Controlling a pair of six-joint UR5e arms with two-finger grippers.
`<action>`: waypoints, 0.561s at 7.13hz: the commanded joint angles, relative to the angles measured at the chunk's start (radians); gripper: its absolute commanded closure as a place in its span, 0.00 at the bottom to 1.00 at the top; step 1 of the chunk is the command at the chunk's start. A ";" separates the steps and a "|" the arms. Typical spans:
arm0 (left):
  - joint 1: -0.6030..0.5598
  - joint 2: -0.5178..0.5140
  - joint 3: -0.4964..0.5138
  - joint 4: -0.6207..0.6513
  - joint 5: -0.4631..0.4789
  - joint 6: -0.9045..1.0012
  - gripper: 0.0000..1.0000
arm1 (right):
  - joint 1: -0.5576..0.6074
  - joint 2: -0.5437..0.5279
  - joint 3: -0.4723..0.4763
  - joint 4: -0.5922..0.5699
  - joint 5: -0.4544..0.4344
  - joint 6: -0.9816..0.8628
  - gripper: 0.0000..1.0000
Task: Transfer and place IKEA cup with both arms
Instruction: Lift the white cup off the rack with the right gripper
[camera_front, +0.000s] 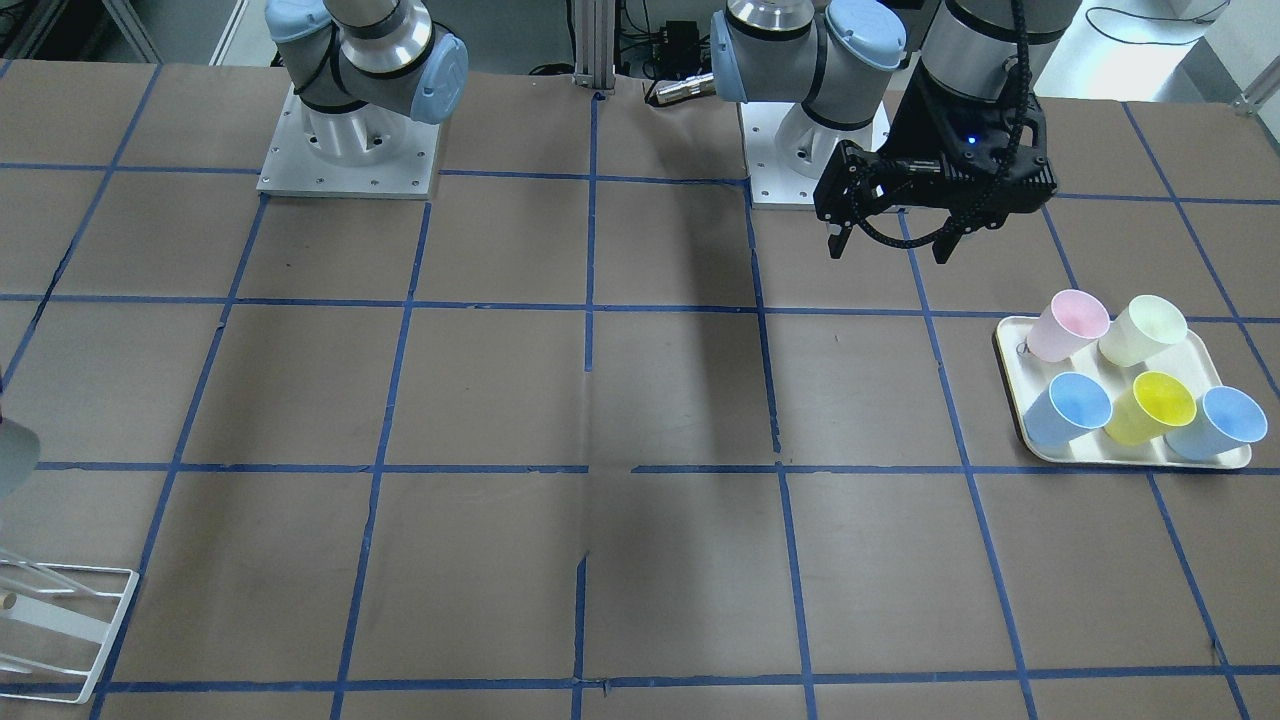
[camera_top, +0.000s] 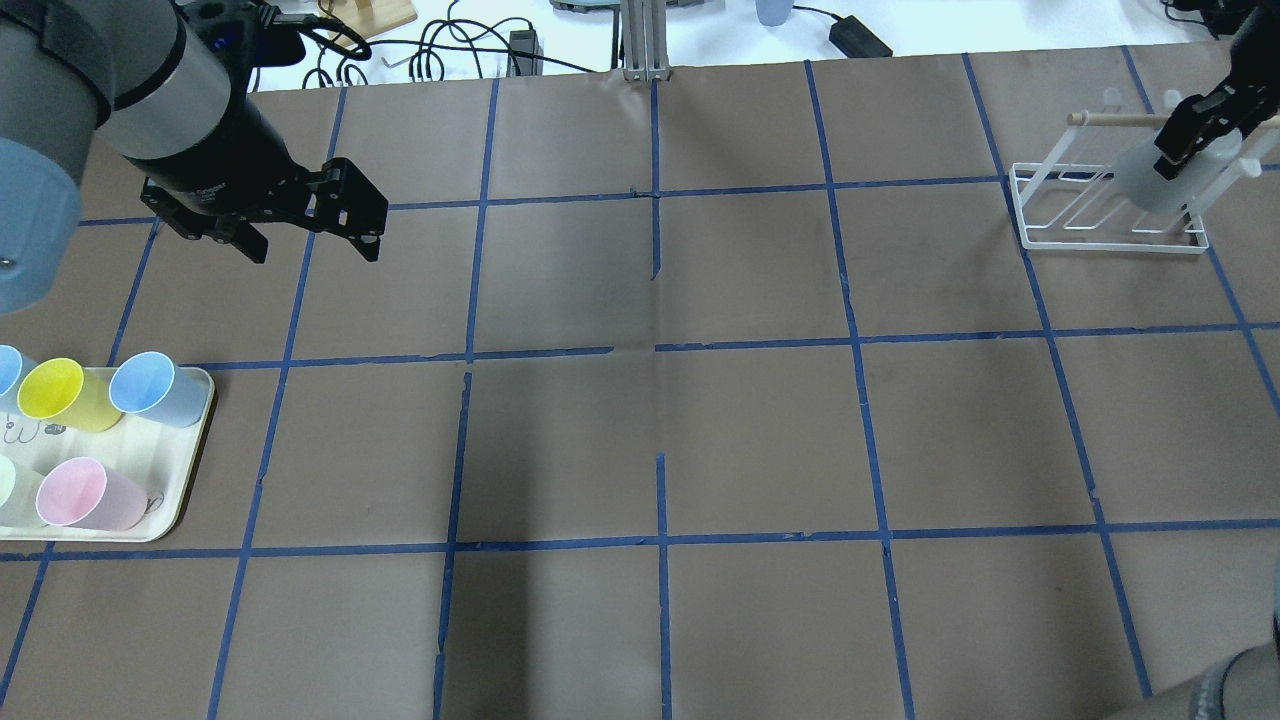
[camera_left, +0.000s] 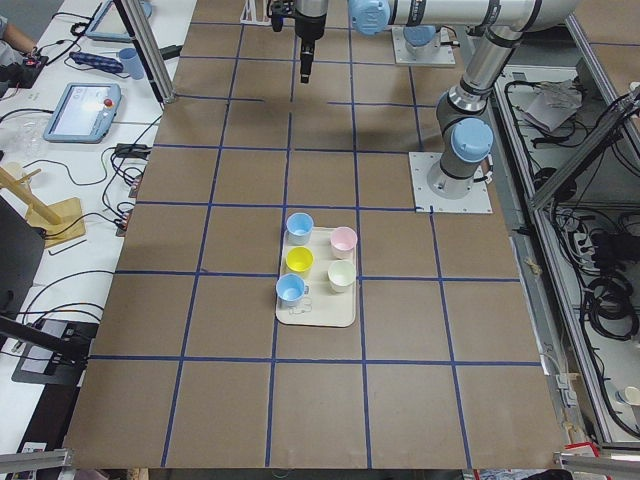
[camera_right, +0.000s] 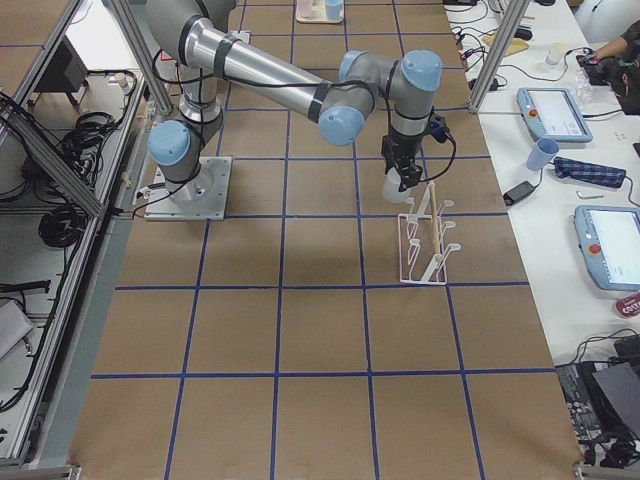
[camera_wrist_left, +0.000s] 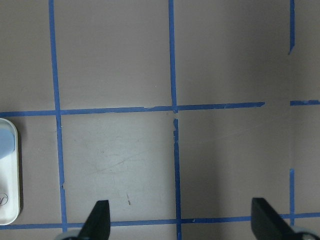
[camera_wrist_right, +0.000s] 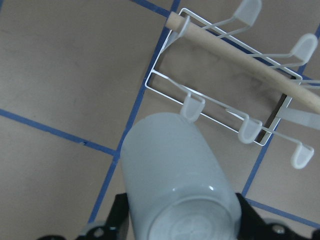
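Note:
The pale grey-white IKEA cup (camera_wrist_right: 172, 165) is held in my right gripper (camera_wrist_right: 180, 222), base toward the wrist camera, mouth pointing down at the white wire rack (camera_wrist_right: 220, 107). In the overhead view the cup (camera_top: 1143, 185) hangs over the rack's (camera_top: 1105, 238) right part, with the right gripper (camera_top: 1187, 150) shut on it. One rack peg sits right at the cup's far edge; I cannot tell if they touch. My left gripper (camera_top: 312, 250) is open and empty above the table, far from the cup; it also shows in the front view (camera_front: 888, 252) and the left wrist view (camera_wrist_left: 182, 220).
A cream tray (camera_front: 1012, 352) holds a pink cup (camera_front: 1068, 325), a pale yellow-green cup (camera_front: 1142, 330), a yellow cup (camera_front: 1152, 407) and two light blue cups (camera_front: 1070, 408), in front of the left gripper. A wooden dowel (camera_wrist_right: 240, 57) tops the rack. Blue tape lines grid the brown table.

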 joint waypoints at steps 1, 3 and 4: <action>0.000 0.001 -0.013 0.036 -0.002 0.093 0.00 | 0.007 -0.085 0.002 0.147 0.213 -0.002 0.78; 0.000 0.004 -0.013 0.043 0.006 0.101 0.00 | 0.033 -0.093 0.006 0.296 0.471 0.005 0.79; 0.007 0.001 -0.019 0.055 -0.002 0.135 0.00 | 0.050 -0.093 0.011 0.394 0.626 0.007 0.79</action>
